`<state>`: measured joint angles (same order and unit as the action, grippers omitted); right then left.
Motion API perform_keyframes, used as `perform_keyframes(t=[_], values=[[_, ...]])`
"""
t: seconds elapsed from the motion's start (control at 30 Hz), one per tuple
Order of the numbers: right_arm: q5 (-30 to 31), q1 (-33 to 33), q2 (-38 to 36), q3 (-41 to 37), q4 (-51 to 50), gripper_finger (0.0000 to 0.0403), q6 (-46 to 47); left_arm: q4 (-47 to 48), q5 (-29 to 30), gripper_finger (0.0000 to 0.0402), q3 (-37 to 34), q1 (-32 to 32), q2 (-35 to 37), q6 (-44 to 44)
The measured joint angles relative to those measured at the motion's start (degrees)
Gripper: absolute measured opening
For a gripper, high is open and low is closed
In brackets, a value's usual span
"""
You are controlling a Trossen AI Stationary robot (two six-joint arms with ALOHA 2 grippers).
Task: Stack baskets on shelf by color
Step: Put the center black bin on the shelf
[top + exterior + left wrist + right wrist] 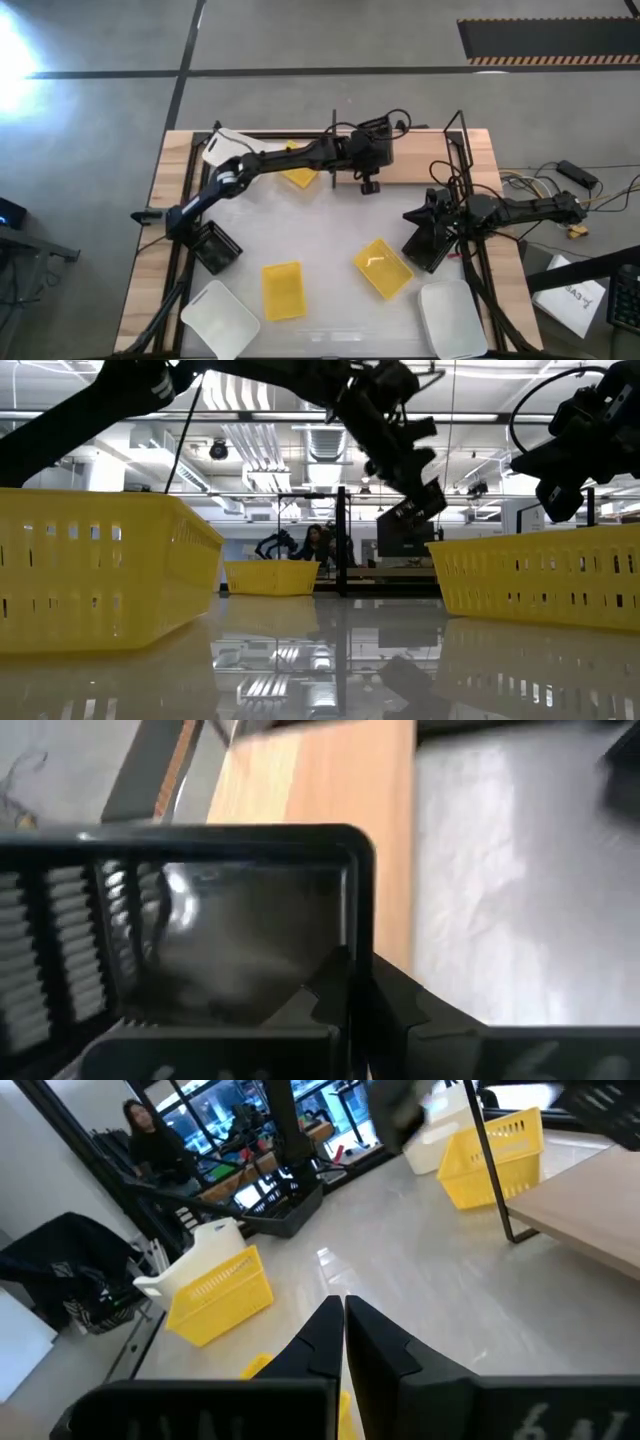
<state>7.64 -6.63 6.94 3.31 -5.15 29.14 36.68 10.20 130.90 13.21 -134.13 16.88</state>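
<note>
Around: a black basket (215, 247) sits near the left arm's base. Two yellow baskets (283, 290) (382, 268) lie mid-worktop (330, 225), with white ones (220, 318) (452, 318) at the front corners.
Back edge: a third yellow basket (300, 172) lies just beside the shelf's (430, 168) left end, and a white one (225, 145) sits in the back left corner.
Left gripper (370, 165): over the shelf's left part; its fingers (350, 990) pinch the wall of a second black basket (230, 920).
Held basket: dark, slotted sides, rounded corner, hanging above the pale wood.
Right gripper (428, 240): above the worktop beside the right-hand yellow basket, fingers pressed together and holding nothing.
Only in the left wrist view: the held basket; from above the arm hides it.
Only in the low view: a person far behind the worktop.
</note>
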Motion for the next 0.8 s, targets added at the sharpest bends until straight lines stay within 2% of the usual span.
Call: perform_keyframes(t=[0.53,0.8], values=[[0.5,0.0,0.3,-0.1,0.1,0.0009,0.9,-0.4,1.6,0.0000,-8.2,2.5,-0.5,-1.6],[1.4,0.0,0.3,-0.1,0.1,0.0009,0.8,-0.2,1.9,0.0000,-8.8,2.5,-0.5,-3.0]])
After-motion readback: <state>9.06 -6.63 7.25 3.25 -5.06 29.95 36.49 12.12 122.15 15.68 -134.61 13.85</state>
